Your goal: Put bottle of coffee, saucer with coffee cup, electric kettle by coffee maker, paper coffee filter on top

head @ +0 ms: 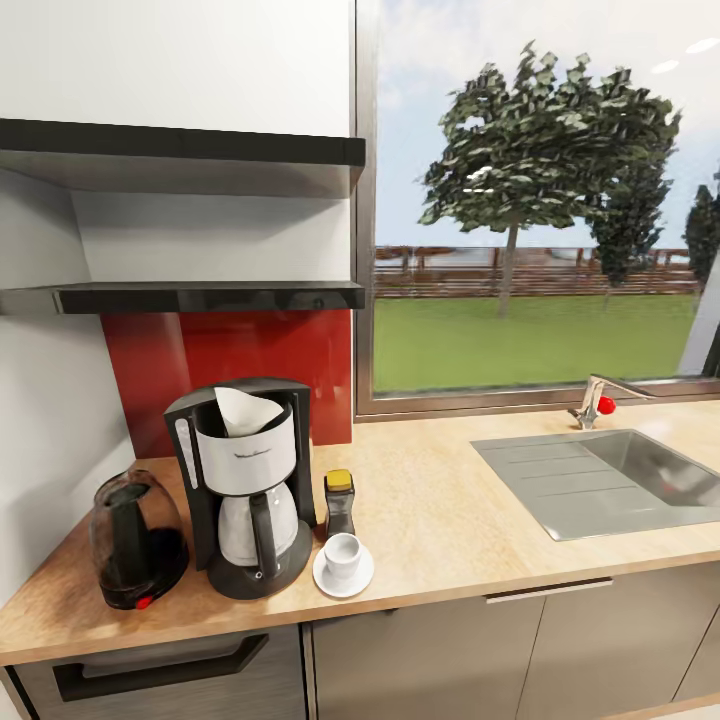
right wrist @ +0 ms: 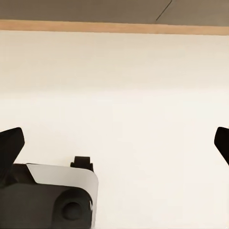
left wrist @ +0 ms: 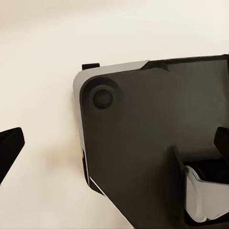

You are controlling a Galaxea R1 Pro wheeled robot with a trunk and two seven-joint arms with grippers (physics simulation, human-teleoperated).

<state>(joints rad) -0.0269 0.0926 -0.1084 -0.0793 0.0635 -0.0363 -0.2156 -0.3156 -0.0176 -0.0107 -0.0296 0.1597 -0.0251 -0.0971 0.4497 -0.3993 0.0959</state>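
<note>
Coffee maker: tall black drip coffee maker (head: 245, 490) with a silver-white band and glass carafe is standing on the long speckled wood-toned counter (head: 450, 520), well away from both jaws.
Filter: thin white paper cone filter (head: 243, 410) is sitting in its top.
Jar: small dark brown coffee jar with a yellow lid (head: 339, 503) is standing just beside it.
Cup: small white cup (head: 342, 556) is resting on the round white saucer (head: 343, 575).
Kettle: rounded smoky dark kettle (head: 135, 540) is sitting on the other side.
Shelves: two glossy black wall shelves (head: 190, 296) are sitting bare.
Left jaws (left wrist: 114, 148): standing wide apart, holding nothing, over the robot's dark base.
Right jaws (right wrist: 114, 143): spread wide, holding nothing, over pale floor.
Progress: every item appears placed; nothing seems left.
</note>
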